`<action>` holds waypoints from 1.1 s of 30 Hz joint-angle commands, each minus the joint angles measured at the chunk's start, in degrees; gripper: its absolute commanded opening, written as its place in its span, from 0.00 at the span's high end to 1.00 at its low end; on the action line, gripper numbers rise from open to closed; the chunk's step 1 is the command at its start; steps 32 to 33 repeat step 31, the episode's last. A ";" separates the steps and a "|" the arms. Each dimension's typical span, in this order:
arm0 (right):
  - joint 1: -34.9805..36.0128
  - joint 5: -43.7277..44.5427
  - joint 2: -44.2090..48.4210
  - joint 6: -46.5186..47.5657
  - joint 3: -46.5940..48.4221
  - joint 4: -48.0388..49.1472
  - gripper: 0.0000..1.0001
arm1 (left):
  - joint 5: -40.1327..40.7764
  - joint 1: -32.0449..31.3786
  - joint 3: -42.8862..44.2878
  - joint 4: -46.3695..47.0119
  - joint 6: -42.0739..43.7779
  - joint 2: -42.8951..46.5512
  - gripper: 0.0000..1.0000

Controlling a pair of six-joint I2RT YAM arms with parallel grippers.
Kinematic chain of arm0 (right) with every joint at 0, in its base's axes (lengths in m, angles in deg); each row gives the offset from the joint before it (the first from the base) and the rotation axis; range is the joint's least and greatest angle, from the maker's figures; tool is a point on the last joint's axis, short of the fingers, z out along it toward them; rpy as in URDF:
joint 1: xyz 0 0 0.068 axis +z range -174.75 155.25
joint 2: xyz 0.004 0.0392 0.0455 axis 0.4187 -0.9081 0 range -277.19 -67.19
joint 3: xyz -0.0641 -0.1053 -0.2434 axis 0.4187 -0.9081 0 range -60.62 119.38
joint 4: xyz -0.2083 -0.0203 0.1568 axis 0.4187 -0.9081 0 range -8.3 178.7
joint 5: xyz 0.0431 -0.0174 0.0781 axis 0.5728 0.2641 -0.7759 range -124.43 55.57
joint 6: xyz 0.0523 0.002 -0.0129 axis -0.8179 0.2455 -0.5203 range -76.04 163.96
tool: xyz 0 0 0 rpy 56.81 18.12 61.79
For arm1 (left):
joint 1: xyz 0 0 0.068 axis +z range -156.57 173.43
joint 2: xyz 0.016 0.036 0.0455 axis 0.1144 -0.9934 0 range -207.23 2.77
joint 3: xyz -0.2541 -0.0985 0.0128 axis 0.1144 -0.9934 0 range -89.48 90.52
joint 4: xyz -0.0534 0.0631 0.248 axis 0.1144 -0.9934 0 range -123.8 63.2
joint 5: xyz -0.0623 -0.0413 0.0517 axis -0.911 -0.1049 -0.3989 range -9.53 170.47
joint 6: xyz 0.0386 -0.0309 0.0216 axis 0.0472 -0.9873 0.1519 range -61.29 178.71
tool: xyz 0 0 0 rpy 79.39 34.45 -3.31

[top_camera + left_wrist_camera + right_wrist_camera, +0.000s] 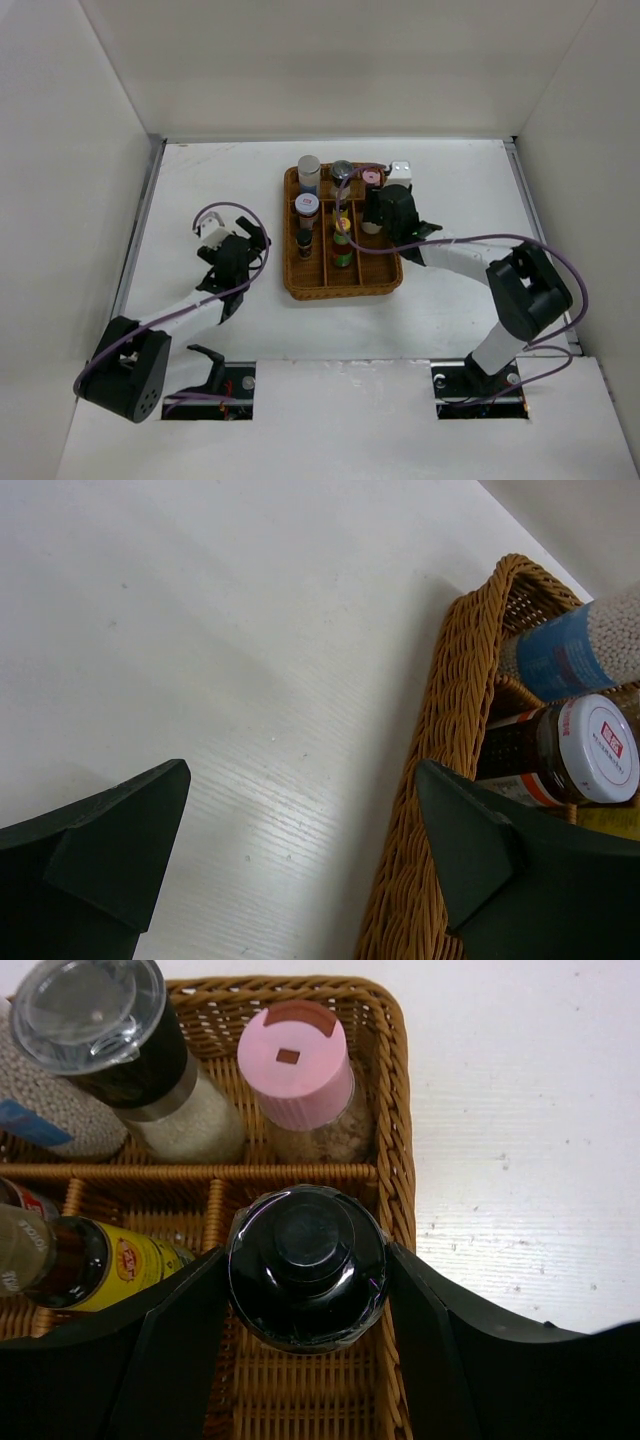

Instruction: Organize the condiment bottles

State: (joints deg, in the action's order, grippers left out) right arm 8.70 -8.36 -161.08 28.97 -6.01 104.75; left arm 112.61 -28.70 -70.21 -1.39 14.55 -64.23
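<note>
On the right wrist cam we see the right gripper (pixel 306 1260) pinching a black-capped bottle (pixel 300 1245), w/ 1 dark finger (pixel 180 1350) against each side of its glossy round cap. The bottle stands upright in the right-hand compt. of the wicker tray (pixel 395 1110), on the side nearer the arms. The top cam shows this grip too, w/ the bottle's pale lower body in view below the fingers.

Just past a woven divider stands a pink-capped jar (pixel 295 1065), ribbed at the cap's edge w/ a small square hole on top. Beside it is a grinder (pixel 100 1020) w/ a clear lid, a black collar and pale grains below. At the left edge a beaded bottle (pixel 50 1120) w/ a blue label shows only in part. A yellow-labelled bottle (pixel 110 1260) of brown glass fills the middle compt.

The left gripper (pixel 300 810) is spread wide w/ nothing btwn its 2 fingers, hanging over the white table (pixel 200 630) just beside the tray's left wall. Only its cam shows the red-white capped jar (pixel 600 745) side-on, dark contents under a printed lid, next to the beaded bottle.

From above we count 3 containers along the tray's far row. The tray sits mid-table btwn both arms, its tight brown weave raised into a rim. Purple cables loop over both arms.
</note>
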 commanded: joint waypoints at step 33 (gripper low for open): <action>2.45 4.26 48.61 -14.63 -29.64 1.53 0.05 | 1.88 -4.11 20.89 -18.28 4.17 3.82 0.00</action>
